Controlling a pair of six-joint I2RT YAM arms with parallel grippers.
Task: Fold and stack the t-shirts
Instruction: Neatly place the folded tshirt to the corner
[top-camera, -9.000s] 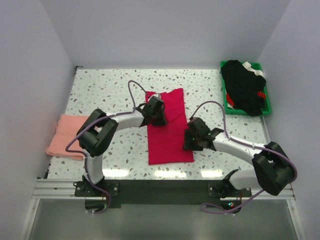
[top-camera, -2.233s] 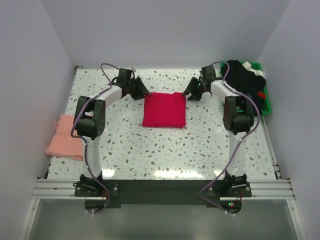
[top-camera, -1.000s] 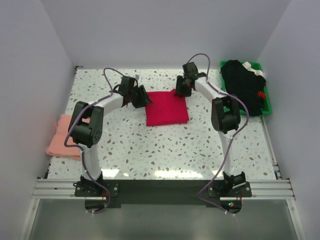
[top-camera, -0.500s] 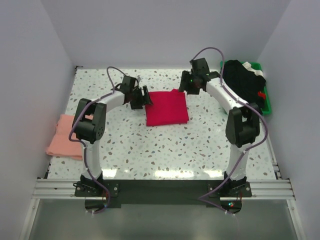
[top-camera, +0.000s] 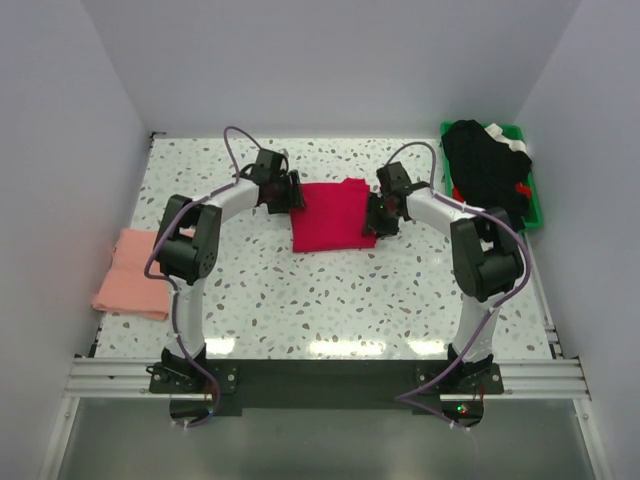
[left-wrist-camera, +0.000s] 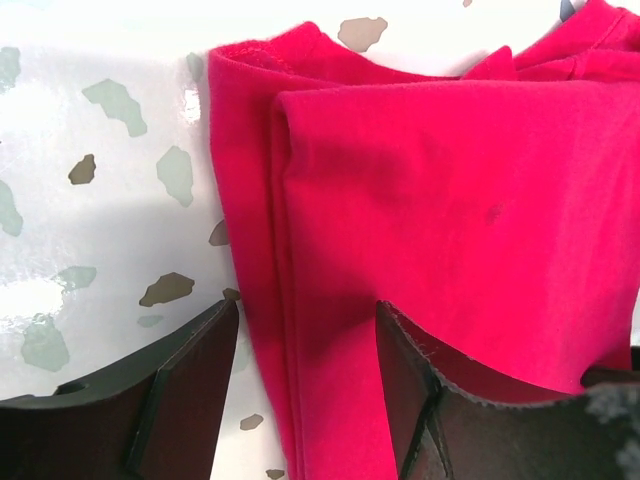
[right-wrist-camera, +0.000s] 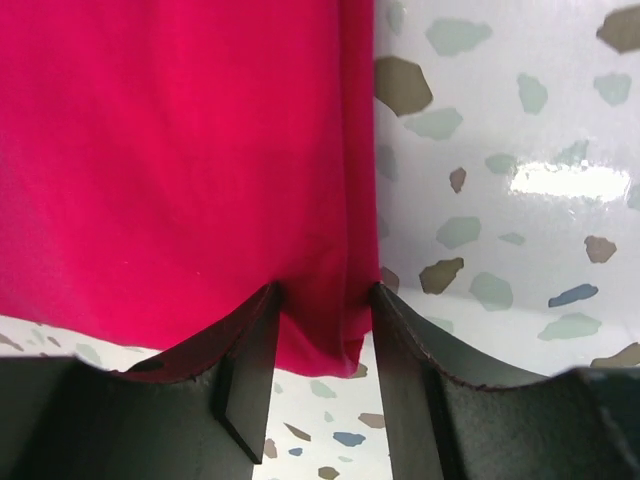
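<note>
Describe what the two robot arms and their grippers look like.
The left arm and right arm have white links and bulky black joints. A purple cable loops along each. The left gripper and right gripper are black, each with two flat, tapered fingers.

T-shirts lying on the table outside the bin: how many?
2. The red t-shirt lies folded in the middle; the pink t-shirt sits by the left wall. Dark clothes in the green bin may hide more.
</note>
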